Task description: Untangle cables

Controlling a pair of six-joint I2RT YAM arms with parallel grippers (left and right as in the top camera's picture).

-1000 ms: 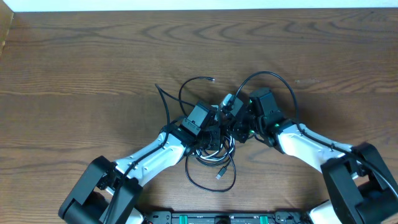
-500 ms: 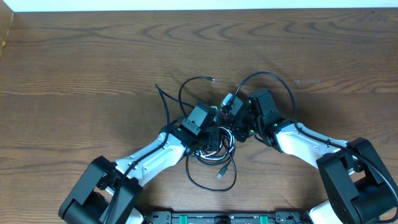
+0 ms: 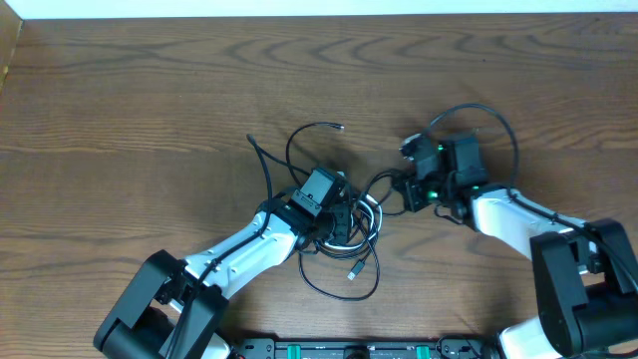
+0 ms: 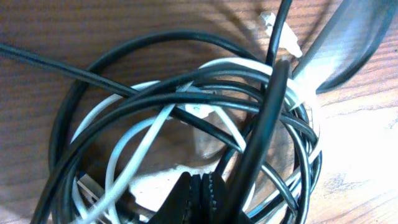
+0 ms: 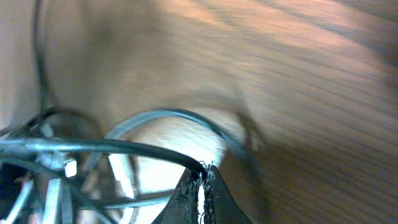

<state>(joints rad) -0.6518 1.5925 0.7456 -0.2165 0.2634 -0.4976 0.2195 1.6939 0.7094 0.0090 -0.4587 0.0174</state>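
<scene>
The black cable [image 3: 291,150] and the white cable [image 3: 371,206] lie in a tangled coil at the middle of the table. My left gripper [image 3: 344,215] is down in the coil. In the left wrist view its jaws [image 4: 202,190] are shut, with black loops [image 4: 124,50] and white loops [image 4: 149,134] all around them; nothing shows between the pads. My right gripper [image 3: 405,189] is right of the coil. In the right wrist view it [image 5: 202,173] is shut on a black strand [image 5: 124,148] that runs taut to the left.
A loose black loop with a plug end [image 3: 354,271] lies in front of the coil. Another end [image 3: 341,127] curls behind it. A thick arm wire [image 3: 498,115] arcs over my right wrist. Bare wooden table [image 3: 150,100] surrounds the tangle.
My right gripper has moved to the right, away from the coil, drawing a black strand out with it. My left gripper has stayed in the coil.
</scene>
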